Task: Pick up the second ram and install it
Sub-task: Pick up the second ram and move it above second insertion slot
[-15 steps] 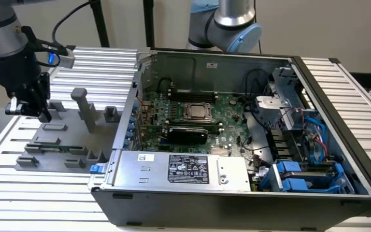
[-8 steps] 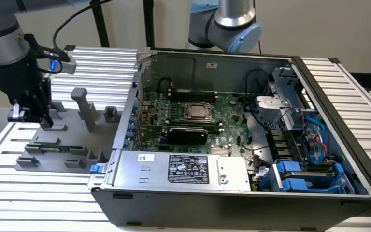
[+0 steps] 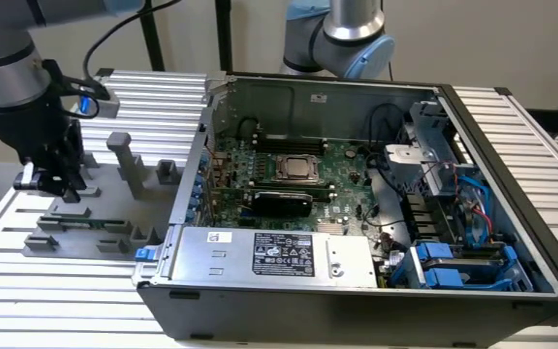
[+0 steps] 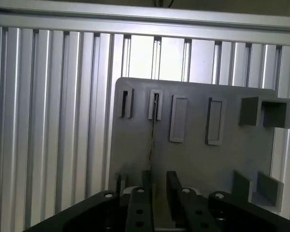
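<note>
One spread gripper [image 4: 159, 178] just above the second ram [image 4: 152, 140] in its grey fixture [image 4: 193, 159]; power-supply label [image 3: 284, 254] illegible.

The exterior view stands back and high, looking down across the tabletop [image 3: 56, 298] and the computer case [image 3: 357, 305] off to one side of the hand [image 3: 51, 185]. The wrist view sits behind the hand, facing down, close over the grey fixture plate [image 4: 193, 154] below it; both views share that plate.
</note>
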Controlling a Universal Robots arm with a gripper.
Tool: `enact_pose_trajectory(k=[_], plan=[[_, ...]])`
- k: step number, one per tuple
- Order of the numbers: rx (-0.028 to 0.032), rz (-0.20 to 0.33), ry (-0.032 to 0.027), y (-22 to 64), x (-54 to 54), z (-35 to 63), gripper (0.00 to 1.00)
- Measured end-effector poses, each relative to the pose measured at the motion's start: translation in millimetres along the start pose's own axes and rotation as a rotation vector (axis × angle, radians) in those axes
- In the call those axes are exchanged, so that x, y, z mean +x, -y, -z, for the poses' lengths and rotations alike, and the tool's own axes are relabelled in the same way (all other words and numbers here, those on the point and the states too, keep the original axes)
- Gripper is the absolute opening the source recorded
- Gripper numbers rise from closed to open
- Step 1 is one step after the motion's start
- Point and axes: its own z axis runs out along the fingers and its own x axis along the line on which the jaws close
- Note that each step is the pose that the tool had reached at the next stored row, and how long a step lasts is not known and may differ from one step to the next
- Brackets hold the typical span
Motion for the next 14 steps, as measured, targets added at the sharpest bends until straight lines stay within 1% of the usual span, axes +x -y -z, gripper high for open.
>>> enact_pose_trajectory(k=[9,14], plan=[[-0.0001,-0.004,0.0002,-1.0,0.5,-15.2,1.0],[-0.0003,-0.02,0.0005,-1.7,1.1,-24.3,1.0]])
